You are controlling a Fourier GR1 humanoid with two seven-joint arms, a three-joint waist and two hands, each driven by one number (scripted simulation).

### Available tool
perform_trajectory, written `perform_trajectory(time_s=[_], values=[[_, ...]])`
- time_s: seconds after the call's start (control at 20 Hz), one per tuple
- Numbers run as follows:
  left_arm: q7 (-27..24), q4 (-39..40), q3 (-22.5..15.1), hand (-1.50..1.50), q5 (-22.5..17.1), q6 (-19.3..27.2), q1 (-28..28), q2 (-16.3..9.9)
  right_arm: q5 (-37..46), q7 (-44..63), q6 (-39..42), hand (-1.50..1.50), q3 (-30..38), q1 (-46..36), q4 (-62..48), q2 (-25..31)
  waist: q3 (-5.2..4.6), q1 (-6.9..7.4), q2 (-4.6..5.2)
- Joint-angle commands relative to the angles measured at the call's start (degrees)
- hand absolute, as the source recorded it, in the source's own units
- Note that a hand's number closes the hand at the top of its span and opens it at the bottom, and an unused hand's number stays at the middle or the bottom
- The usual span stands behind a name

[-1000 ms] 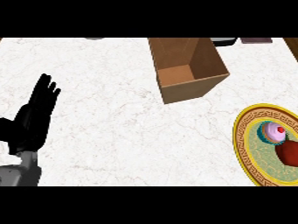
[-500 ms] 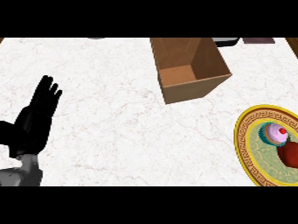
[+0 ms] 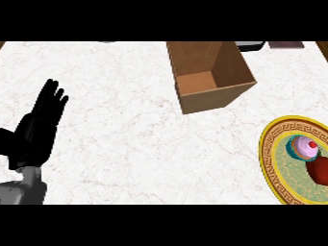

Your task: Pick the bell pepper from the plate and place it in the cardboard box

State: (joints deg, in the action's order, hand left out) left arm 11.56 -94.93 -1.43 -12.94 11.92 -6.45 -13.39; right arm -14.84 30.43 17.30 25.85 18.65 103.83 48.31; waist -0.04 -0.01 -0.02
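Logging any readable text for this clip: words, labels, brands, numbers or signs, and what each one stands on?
None can be read.
The cardboard box shows plain brown sides, no print.
The plate has a gold key-pattern rim, decoration only, no letters.
The bell pepper and the cupcake beside it carry no labels.
The left hand is unmarked black.

No legible text, label, brand, number or sign appears anywhere in my view. The cardboard box [image 3: 210, 77] bears plain brown walls, and the plate [image 3: 278, 158] carries only a gold key-pattern border around its rim (ornament, not lettering); the worktop [image 3: 124, 134] shows marble veining alone.
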Motion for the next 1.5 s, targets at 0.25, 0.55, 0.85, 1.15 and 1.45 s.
perform_trajectory(time_s=[0.25, 0.55, 0.85, 1.15, 1.45], values=[[-2.0, -1.1, 3.0, 0.0, -0.2, -4.4, 3.7, -0.9, 6.5, 6.1, 0.6, -1.5, -4.0, -6.1, 1.2, -8.3, 0.02, 0.05, -0.04], [0.1, -0.3, 3.5, 0.0, 1.1, -3.7, 1.0, 1.4, 14.2, 4.8, 1.2, -1.5, -3.3, -9.7, -2.2, -12.9, 0.04, 0.02, 0.0], [-0.6, -0.8, 1.0, 0.0, 4.1, -2.0, 2.0, 4.9, 18.2, 8.8, 1.5, -1.5, -6.4, -8.8, 4.3, -19.0, 0.03, -0.03, -0.02], [-2.5, 5.5, 5.0, 0.0, 3.6, -4.4, -2.5, 4.2, 21.0, 4.3, 4.6, -1.5, -3.7, -11.8, -2.0, -20.7, 0.03, -0.16, 0.05], [-1.3, 2.5, 3.7, 0.0, 4.9, -4.6, -0.4, 5.3, 28.1, 1.8, 3.4, -1.5, -5.4, -16.6, -9.6, -21.7, 0.04, 0.15, 0.07]])
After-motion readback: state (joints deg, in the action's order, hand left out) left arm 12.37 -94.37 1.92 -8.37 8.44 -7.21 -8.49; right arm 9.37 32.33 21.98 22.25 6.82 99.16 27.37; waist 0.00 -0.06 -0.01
